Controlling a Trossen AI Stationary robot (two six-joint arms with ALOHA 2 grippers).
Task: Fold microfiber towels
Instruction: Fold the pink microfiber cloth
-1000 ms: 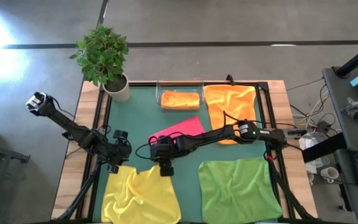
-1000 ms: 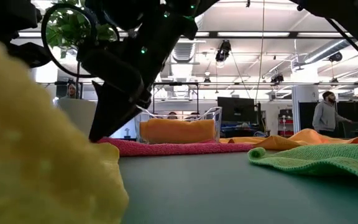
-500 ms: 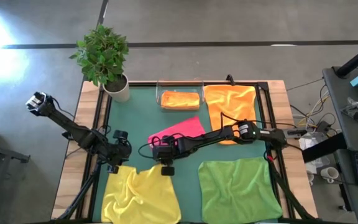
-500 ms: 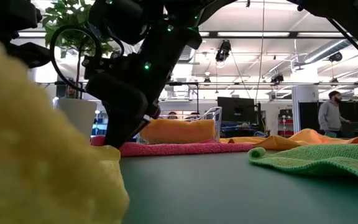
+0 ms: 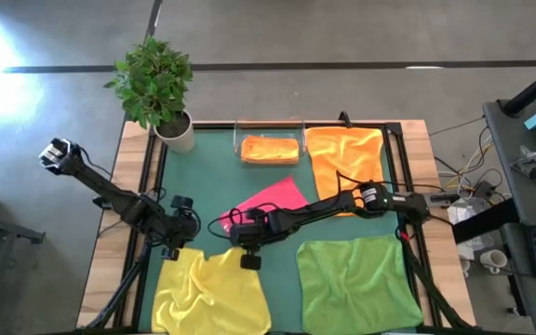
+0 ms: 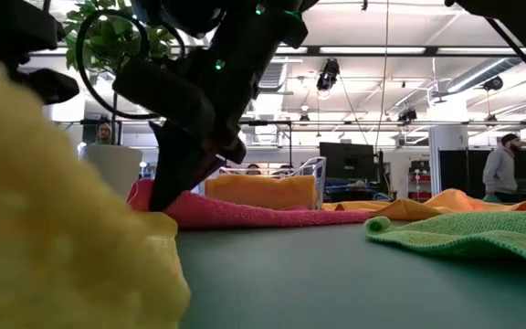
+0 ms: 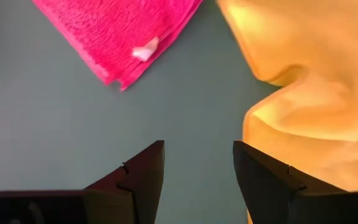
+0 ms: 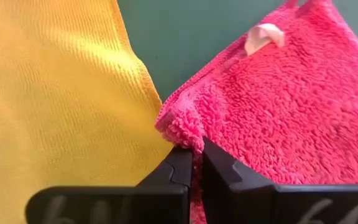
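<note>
Around us: we see a potted plant (image 5: 159, 86) at the upper left of the high view, off the green mat (image 5: 207, 172). A clear tray (image 5: 269, 149) sits at the top middle with a folded orange towel (image 5: 270, 148) inside it.
Towels: the spread orange towel (image 5: 344, 158) lies at the upper right, just beside the tray. The green towel (image 5: 356, 284) lies flat at the lower right. The yellow towel (image 5: 210, 293) is spread out, with some wrinkles, at the lower left. The pink towel (image 5: 275, 196) is in the middle, near the yellow one.
In the way: our right arm stretches across the spread orange towel and over the pink towel.
Right claw: our right claw (image 5: 247, 251) is pinched tight on a corner of the pink towel (image 8: 278, 118), just beside the yellow towel's edge (image 8: 55, 93). In the low view that corner (image 6: 153, 194) is lifted off the mat.
Left claw: our left claw (image 5: 177, 244) is at the top left edge of the yellow towel. Its fingers (image 7: 138, 180) are spread apart and hold nothing.
Open room: bare mat shows between the yellow and green towels, and at the left below the plant.
</note>
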